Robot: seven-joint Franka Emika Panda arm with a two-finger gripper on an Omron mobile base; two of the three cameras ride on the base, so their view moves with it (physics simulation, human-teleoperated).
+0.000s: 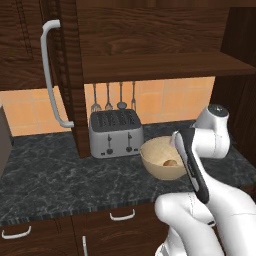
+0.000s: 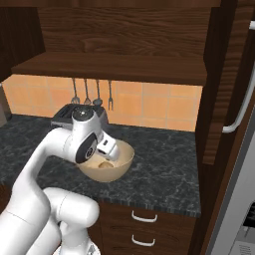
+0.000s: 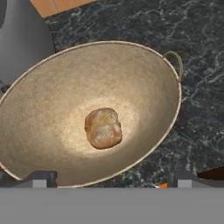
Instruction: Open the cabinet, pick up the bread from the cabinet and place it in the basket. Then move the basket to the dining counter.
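Note:
The bread (image 3: pixel 103 128), a small tan-brown bun, lies at the bottom of the round beige basket (image 3: pixel 144 78). The basket (image 1: pixel 152 156) stands on the black marbled countertop just right of the toaster, with the bread (image 1: pixel 170 163) inside it. My gripper (image 3: pixel 111 180) hangs open right above the basket, fingertips apart over its near rim, holding nothing. The cabinet door (image 1: pixel 67 75) with its curved silver handle (image 1: pixel 50 75) stands swung open, and the shelf (image 1: pixel 150 65) behind it is bare. From the right side the basket (image 2: pixel 121 167) sits under my hand. The dining counter is out of view.
A silver four-slot toaster (image 1: pixel 115 132) stands to the left of the basket, with utensils (image 1: pixel 112 97) hanging on the tiled wall behind. The black countertop (image 1: pixel 50 175) stretches left. Another open cabinet door (image 2: pixel 219 74) is at the right. Drawers (image 1: pixel 122 216) lie below.

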